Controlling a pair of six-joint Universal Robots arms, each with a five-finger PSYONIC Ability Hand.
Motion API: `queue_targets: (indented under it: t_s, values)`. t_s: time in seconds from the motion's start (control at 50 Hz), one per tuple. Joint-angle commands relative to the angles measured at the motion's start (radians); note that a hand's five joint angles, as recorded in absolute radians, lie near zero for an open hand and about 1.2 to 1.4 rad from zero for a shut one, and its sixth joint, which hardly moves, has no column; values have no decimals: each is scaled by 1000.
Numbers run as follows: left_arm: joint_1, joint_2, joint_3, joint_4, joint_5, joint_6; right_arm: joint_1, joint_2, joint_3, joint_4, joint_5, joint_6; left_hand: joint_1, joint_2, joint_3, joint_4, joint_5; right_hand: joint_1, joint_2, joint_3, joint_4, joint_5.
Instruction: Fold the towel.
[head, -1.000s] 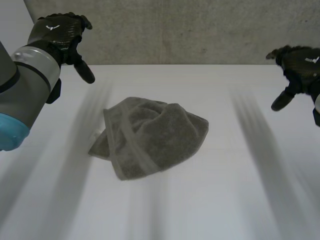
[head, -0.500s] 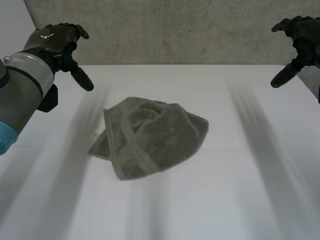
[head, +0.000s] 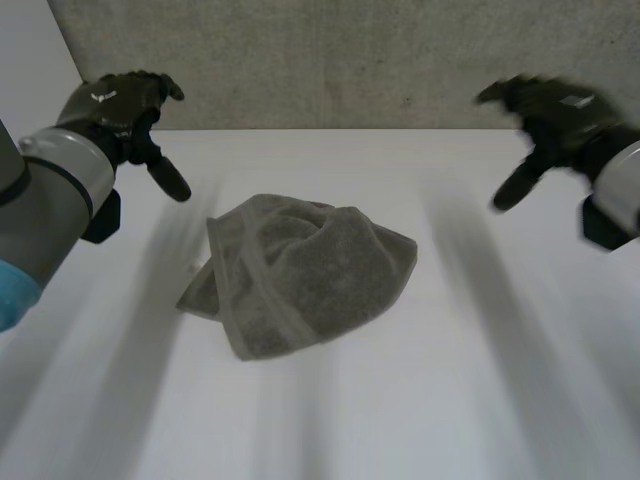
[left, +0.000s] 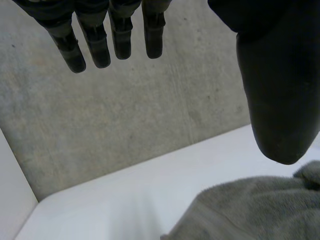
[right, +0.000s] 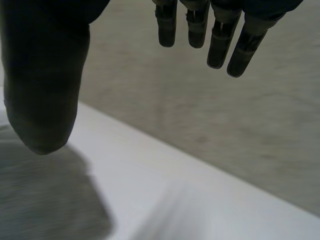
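Note:
A grey towel (head: 300, 272) lies crumpled in a heap in the middle of the white table (head: 450, 400). My left hand (head: 120, 110) hovers above the table's far left, open, fingers relaxed and holding nothing. My right hand (head: 555, 120) hovers at the far right, open and empty too. In the left wrist view, a rumpled part of the towel (left: 260, 210) lies below the thumb (left: 277, 90), apart from it, with the straight fingers (left: 110, 35) spread away. The right wrist view shows straight fingers (right: 210, 30) and thumb (right: 45, 75) wide apart above the table.
A grey concrete wall (head: 330, 60) stands right behind the table's far edge (head: 330, 130). White table surface stretches on all sides of the towel.
My right hand has swung inward. My left hand has drifted slightly. The towel has not moved.

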Motion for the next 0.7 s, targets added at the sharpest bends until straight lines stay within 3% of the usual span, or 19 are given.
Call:
queue_targets:
  t_s: [0.02, 0.2, 0.4, 0.44, 0.46, 0.48, 0.56, 0.64, 0.7]
  values:
    - [4, 2, -139, 100, 43, 5, 200, 175, -18, -56, -104, -7, -70, -63, -58, -66, -49, -59, -74, -53, -76, -63]
    - [55, -2, -289, 239, 136, 5, 373, 439, -209, -159, -98, -30, -70, -63, -58, -66, -49, -59, -74, -53, -76, -63]
    - [57, -9, -310, 258, 139, 5, 435, 707, -466, -151, -14, -40, -70, -63, -58, -66, -49, -14, -29, -53, -76, -17]
    - [58, -9, -313, 260, 139, 5, 441, 765, -519, -151, 3, -43, -70, -63, -58, -66, -49, 328, 313, -53, -76, 324]
    - [58, -9, -316, 260, 139, 5, 441, 765, -519, -151, 3, -43, -70, -63, -58, -66, -49, 330, 315, -53, -76, 326]
    - [58, -9, -317, 260, 139, 5, 441, 786, -536, -151, 7, -43, -70, -63, -58, -66, -49, 499, 483, -53, -76, 495]
    - [58, -9, -321, 260, 139, 5, 441, 809, -541, -150, 9, -50, -70, -63, -58, -66, -49, 685, 670, -53, -76, 682]
    - [58, -9, -327, 264, 139, 5, 441, 799, -513, -148, 7, -86, -70, -63, -58, -66, -49, 1077, 1062, -53, -76, 1074]
    - [58, -9, -327, 269, 139, 5, 439, 761, -481, -153, 6, -102, -70, -63, -58, -66, -49, 1163, 1147, -53, -76, 1159]
